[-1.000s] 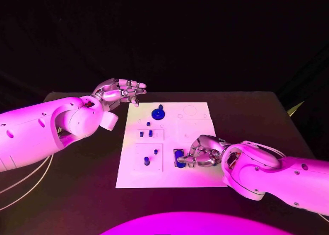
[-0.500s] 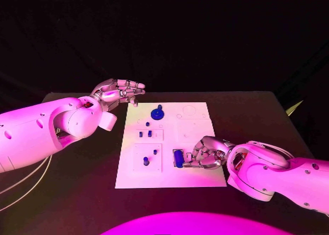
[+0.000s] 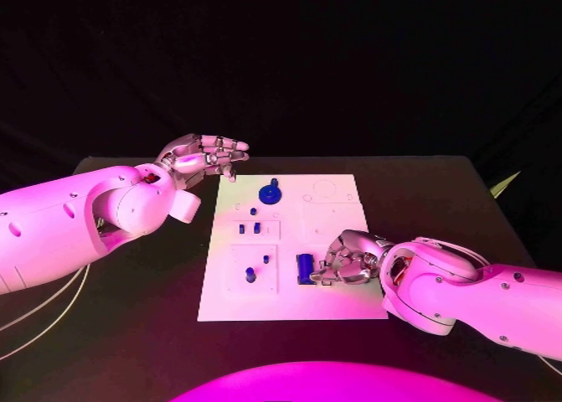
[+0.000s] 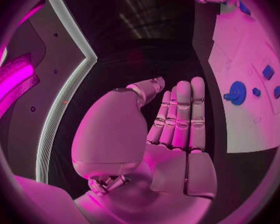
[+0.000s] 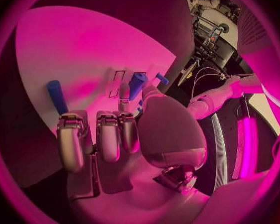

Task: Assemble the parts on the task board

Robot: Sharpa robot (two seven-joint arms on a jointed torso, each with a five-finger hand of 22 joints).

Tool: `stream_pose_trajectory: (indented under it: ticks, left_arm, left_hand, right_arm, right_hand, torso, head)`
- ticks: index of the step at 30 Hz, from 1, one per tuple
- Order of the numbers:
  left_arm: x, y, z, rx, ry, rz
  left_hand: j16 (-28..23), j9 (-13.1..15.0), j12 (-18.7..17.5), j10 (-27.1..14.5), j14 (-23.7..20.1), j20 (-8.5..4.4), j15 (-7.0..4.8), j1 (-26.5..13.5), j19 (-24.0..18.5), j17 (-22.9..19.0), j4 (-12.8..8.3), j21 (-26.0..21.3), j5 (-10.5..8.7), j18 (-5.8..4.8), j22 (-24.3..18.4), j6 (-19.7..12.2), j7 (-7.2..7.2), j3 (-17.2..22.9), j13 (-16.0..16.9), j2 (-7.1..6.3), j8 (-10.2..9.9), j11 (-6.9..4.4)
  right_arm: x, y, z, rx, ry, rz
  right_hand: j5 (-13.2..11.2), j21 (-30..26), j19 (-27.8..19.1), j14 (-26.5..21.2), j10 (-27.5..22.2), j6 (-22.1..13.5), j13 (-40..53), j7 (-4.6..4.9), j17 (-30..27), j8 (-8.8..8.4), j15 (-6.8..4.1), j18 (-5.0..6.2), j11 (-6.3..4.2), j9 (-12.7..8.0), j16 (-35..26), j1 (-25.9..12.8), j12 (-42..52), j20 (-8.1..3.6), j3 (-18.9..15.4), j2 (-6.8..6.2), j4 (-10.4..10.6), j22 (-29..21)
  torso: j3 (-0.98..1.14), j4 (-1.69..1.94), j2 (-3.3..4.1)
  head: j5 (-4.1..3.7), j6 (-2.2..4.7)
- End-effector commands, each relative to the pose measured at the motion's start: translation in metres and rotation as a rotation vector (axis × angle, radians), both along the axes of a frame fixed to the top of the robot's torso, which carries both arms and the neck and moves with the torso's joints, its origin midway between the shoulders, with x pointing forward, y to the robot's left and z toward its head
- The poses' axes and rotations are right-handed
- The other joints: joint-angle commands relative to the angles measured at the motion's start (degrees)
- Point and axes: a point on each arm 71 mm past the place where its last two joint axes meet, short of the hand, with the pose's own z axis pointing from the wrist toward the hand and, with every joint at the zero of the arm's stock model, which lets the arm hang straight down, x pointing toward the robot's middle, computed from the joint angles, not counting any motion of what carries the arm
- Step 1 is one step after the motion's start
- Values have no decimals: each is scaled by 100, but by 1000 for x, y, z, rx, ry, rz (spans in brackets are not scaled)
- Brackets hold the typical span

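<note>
- White arm on the left side ends in the left hand [image 3: 208, 156], hovering off the far-left corner of the task board [image 3: 335, 306], above the black worktop [image 3: 148, 327]. Fingers straight and held side by side, holding nothing, touching nothing.
- Left half of the board: a round blue part with a peg [image 3: 270, 193] sits near the far edge, with small blue pieces [image 3: 248, 228] and another small blue part [image 3: 250, 275] in the recessed panels nearer in. Looks partly assembled to me, can't say how many are properly seated.
- Middle, near edge: a blue cylinder part [image 3: 305, 268] stands in its slot.
- The right hand [image 3: 348, 260] is right beside that cylinder, fingers curled at it. Actual pinch or just touching? Can't tell.
</note>
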Motion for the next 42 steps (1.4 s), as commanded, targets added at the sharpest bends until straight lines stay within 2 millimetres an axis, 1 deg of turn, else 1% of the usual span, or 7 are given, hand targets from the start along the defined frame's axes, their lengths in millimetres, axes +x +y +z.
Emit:
stream_pose_trajectory:
  ticks: [1,9,16,22,26,35,42]
  left_arm:
    - [-1,-2,1,-7,-5,-13]
    - [-1,-2,1,-1,-9,-15]
    - [-1,-1,1,0,-9,-14]
    - [-1,-1,1,0,-9,-14]
    - [-1,0,1,0,-9,-14]
    - [-1,-1,1,0,-9,-16]
    - [-1,-1,1,0,-9,-16]
  left_hand:
    - [38,-6,19,-44,-42,46,-11,-46,-5,-8,7,-21,28,41,-7,-44,56,-25,1,17,24,-10]
    - [40,-8,24,-49,-43,47,-10,-52,-5,-9,12,-23,27,40,-9,-49,57,-28,0,18,26,-8]
    - [40,-8,24,-49,-43,47,-10,-52,-5,-9,12,-23,27,40,-9,-49,57,-28,0,18,26,-8]
    - [40,-8,24,-49,-43,47,-10,-52,-5,-9,12,-23,27,40,-9,-49,57,-28,0,18,26,-8]
    - [40,-8,24,-49,-43,47,-10,-52,-5,-9,12,-23,27,40,-9,-49,57,-28,0,18,26,-8]
    - [43,-10,32,-56,-45,48,-10,-47,-4,-12,11,-25,29,41,-11,-56,58,-27,-1,20,32,-8]
    - [43,-10,32,-56,-45,48,-10,-47,-4,-12,11,-25,29,41,-11,-56,58,-27,-1,20,32,-8]
  right_arm:
    - [1,0,-1,-8,-12,-1]
    - [1,1,-2,-9,-6,10]
    - [0,2,-1,-3,-2,22]
    - [-1,2,1,6,-19,31]
    - [-5,4,2,18,-20,42]
    - [-7,5,0,21,-6,46]
    - [-2,6,-4,9,-9,32]
  right_hand:
    - [21,26,620,619,602,-10,1477,-5,1506,-21,-21,-38,8,-8,23,-23,11,-27,24,78,19,1506]
    - [26,26,620,619,604,-10,1479,-5,1506,-22,-21,-38,8,-10,23,-24,15,-27,27,87,19,1506]
    - [27,26,620,619,603,-19,1478,-5,1506,-27,-21,-38,8,-15,23,6,12,-26,2,18,-9,1506]
    - [-7,25,620,619,596,-29,1470,-1,1506,-38,-20,-38,11,-29,23,173,-7,-25,-9,-111,-62,1506]
    - [-26,26,620,619,597,-26,1472,2,1506,-38,-19,-38,13,-31,23,176,-3,-24,-20,-134,-51,1506]
    - [-30,26,620,619,596,-25,1471,2,1506,-38,-18,-38,14,-31,23,174,-4,-24,-23,-138,-47,1506]
    - [-32,26,620,619,598,-10,1473,0,1506,-34,-17,-38,13,-35,23,181,0,-23,-8,-102,-16,1506]
  torso:
    - [-3,-9,-4]
    - [-2,-12,-1]
    - [0,-12,-2]
    - [-1,-13,-2]
    - [1,-9,-2]
    - [-8,-17,-3]
    - [1,-1,-1]
  head:
    - [3,-2]
    - [7,-8]
    - [5,-20]
    - [7,-22]
    - [8,-29]
    - [2,-20]
    - [0,-19]
